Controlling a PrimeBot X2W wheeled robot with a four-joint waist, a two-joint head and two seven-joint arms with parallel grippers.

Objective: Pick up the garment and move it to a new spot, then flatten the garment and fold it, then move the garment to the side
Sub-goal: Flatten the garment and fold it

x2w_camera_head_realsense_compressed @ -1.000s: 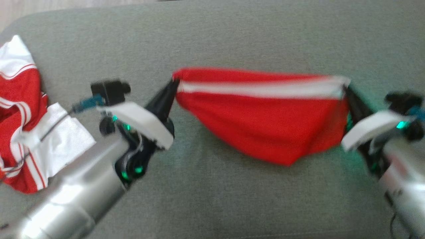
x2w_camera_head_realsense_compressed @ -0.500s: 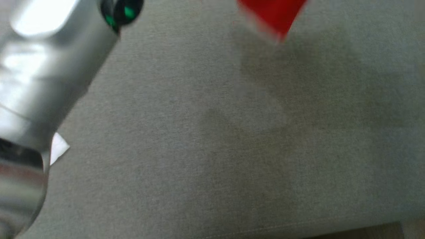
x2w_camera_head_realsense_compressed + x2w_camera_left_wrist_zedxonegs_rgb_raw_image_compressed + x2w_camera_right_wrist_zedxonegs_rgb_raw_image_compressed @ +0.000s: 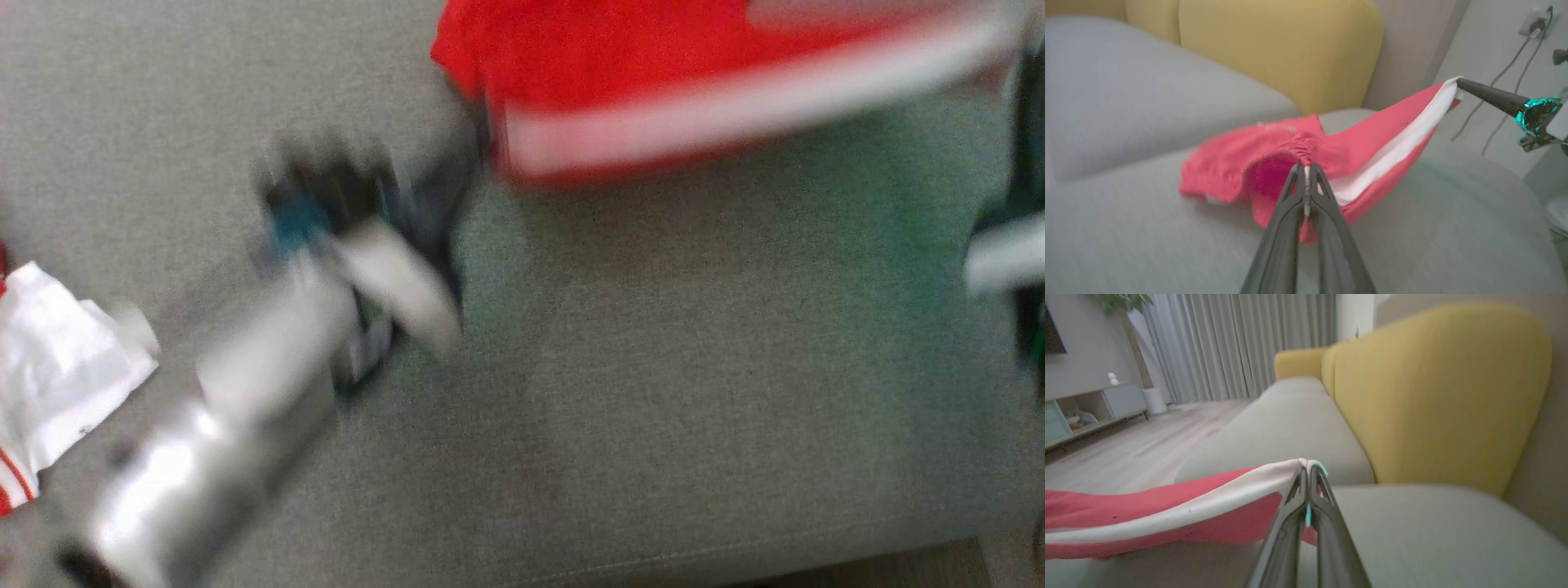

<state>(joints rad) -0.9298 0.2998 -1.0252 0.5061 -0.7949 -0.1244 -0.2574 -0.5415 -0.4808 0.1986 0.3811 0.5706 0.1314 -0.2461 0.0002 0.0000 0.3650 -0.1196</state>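
While left end effector and right end effector clamp garment edges, bare cushion lies below.

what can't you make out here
Head view: blur smears the left gripper; its grip on the red garment is unreadable.
Head view: garment's top cut by the upper edge, right gripper by the right edge.
Left wrist view: garment's pale print too blurred to read.

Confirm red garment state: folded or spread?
Spread, not folded: red garment hangs stretched between left gripper and right gripper, both shut on its ends.
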